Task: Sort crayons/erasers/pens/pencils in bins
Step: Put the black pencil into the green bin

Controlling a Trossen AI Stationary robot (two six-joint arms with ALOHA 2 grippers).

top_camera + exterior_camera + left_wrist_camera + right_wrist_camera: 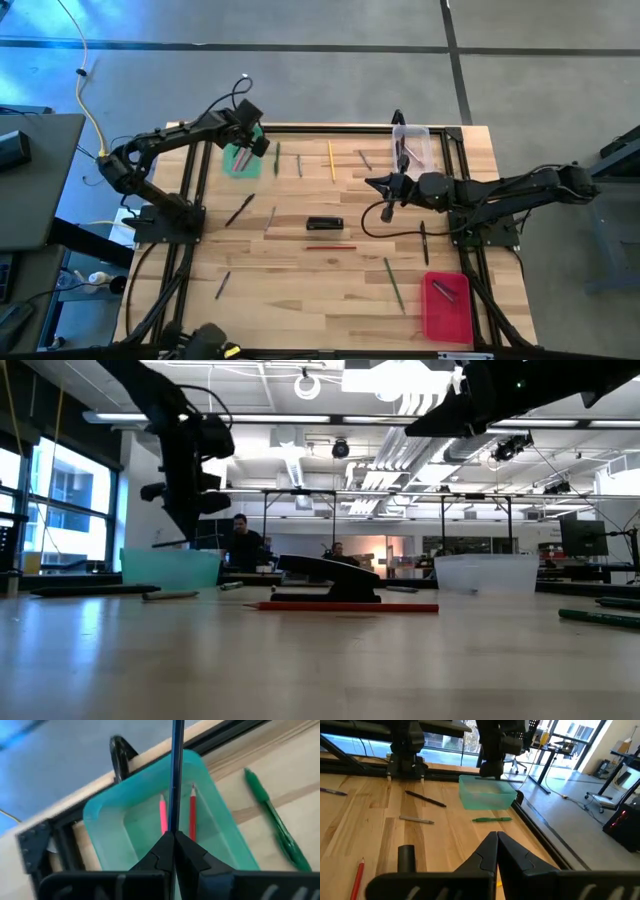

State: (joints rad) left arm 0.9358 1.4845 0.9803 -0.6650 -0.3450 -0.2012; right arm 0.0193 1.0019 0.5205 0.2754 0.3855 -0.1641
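Note:
My left gripper hangs over the translucent green bin at the table's far left, shut on a thin dark blue stick. A pink pencil and a red pencil lie on the bin's floor. My right gripper is shut and empty, above the table's middle right. A clear bin stands at the far edge, a red bin at the near right. Pens and pencils lie scattered flat on the table. My left gripper pinches the dark blue stick partway along, between its two fingertips. The fingers slant down from above. The stick runs on from the fingertips over the green bin, lifted clear of the bin and the table.
On the wooden table lie a green pen beside the green bin, a yellow pencil, a red pencil, a green pencil, a black block and dark pens. A black frame edges the table.

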